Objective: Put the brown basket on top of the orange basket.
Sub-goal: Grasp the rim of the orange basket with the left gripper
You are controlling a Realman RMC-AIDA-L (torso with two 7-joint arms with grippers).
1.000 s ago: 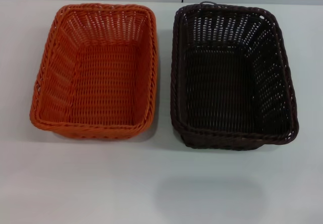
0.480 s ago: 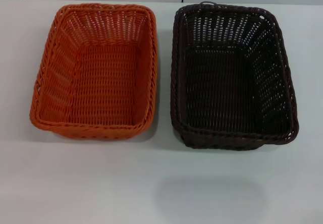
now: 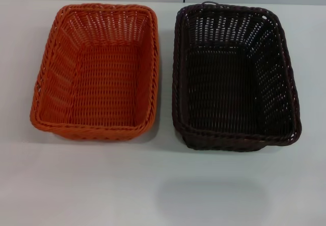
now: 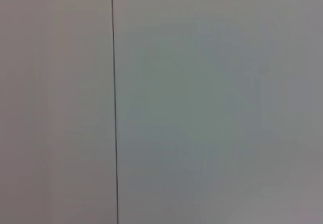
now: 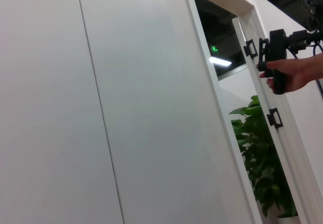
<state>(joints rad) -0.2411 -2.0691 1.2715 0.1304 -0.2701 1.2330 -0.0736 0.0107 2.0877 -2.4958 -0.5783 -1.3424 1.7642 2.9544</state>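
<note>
The orange basket (image 3: 97, 71) sits empty on the left half of the white table (image 3: 102, 185) in the head view. Beside it on the right stands the brown basket (image 3: 234, 76), dark and also empty, a narrow gap between the two rims. Both are upright, long sides running away from me. Neither gripper appears in any view. The left wrist view holds only a plain white panel, and the right wrist view looks at a white wall and a doorway.
Bare table surface stretches in front of both baskets. A soft shadow (image 3: 211, 198) lies on it near the front, below the brown basket. A wall runs behind the table. In the right wrist view a green plant (image 5: 262, 168) and a person's hand (image 5: 292, 75) on the black handle of a jointed device show.
</note>
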